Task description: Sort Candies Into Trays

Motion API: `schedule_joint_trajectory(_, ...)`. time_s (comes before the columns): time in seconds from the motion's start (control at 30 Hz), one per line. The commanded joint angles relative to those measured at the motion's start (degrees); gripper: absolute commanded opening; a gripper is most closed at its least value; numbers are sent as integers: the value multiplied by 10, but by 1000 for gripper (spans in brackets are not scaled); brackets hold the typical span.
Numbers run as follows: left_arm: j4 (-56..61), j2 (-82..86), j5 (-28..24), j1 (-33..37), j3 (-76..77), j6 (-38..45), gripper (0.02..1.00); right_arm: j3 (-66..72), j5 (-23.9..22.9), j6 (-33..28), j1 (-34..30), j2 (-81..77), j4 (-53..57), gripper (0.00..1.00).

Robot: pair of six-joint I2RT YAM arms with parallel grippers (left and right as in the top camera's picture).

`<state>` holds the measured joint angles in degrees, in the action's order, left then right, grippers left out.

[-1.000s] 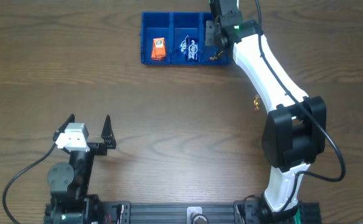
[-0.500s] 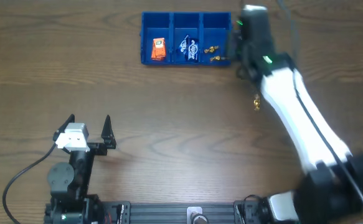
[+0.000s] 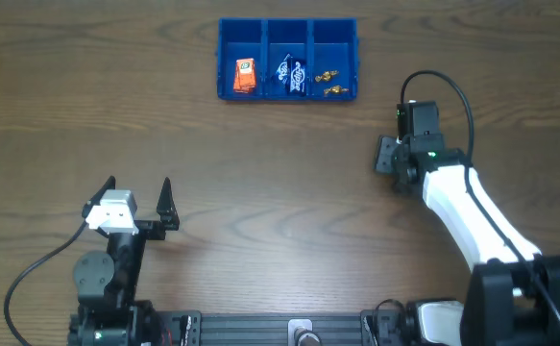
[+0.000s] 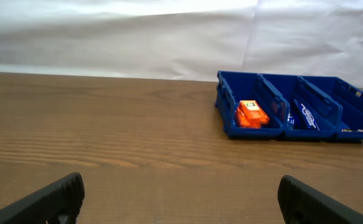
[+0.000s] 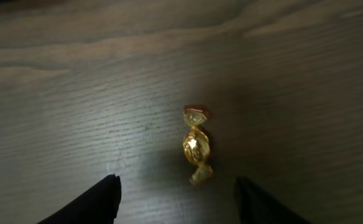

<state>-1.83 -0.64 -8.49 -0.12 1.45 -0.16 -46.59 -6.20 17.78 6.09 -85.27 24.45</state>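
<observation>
The blue tray [image 3: 223, 48] has 3 compartments. The left one holds at least 2 orange candies [image 3: 246, 76], the middle one holds blue-wrapped candy [image 3: 294, 75] (possibly 2 pieces), and the right one holds 2 gold candies [image 3: 328, 83]. 1 loose gold candy [image 5: 195, 148] lies on the table [image 3: 260, 192], off the tray's right end on the side nearer the arm bases. The right gripper [image 5: 178, 202] hangs above it with its fingers partly open; the candy lies between them, untouched. The left gripper [image 3: 137, 187], spread wide and empty, sits well apart from the tray, beyond its left end toward the bases.
</observation>
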Motion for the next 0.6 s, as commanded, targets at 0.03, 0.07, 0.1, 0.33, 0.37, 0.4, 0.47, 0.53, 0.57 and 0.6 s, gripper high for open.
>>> schedule_joint_trajectory(0.03, -18, 3, -10, -2, -12, -2, 998, 1, 3, 4, -20, -62, -31, 601)
schedule_joint_trajectory(0.07, -18, 3, -10, -2, -12, -2, 998, 1, 4, 4, -26, -70, -37, 599)
schedule_joint_trajectory(0.1, -18, 3, -10, -2, -12, -2, 998, 1, 4, 4, -31, -78, -42, 599)
schedule_joint_trajectory(0.33, -18, 3, -10, -2, -12, -2, 998, 1, 10, 3, -40, -94, -49, 581)
schedule_joint_trajectory(0.37, -18, 3, -10, -2, -12, -2, 998, 1, 10, 3, -40, -98, -51, 581)
schedule_joint_trajectory(0.4, -18, 3, -10, -2, -12, -2, 998, 1, 10, 4, -40, -101, -53, 581)
schedule_joint_trajectory(0.47, -18, 3, -10, -2, -12, -2, 998, 1, 10, 4, -40, -110, -57, 581)
schedule_joint_trajectory(0.53, -18, 3, -10, -2, -12, -2, 998, 1, 12, 4, -40, -120, -59, 573)
schedule_joint_trajectory(0.57, -18, 3, -10, -2, -12, -2, 998, 1, 12, 4, -40, -123, -60, 555)
schedule_joint_trajectory(0.6, -18, 3, -10, -2, -12, -2, 996, 1, 12, 4, -40, -123, -60, 540)
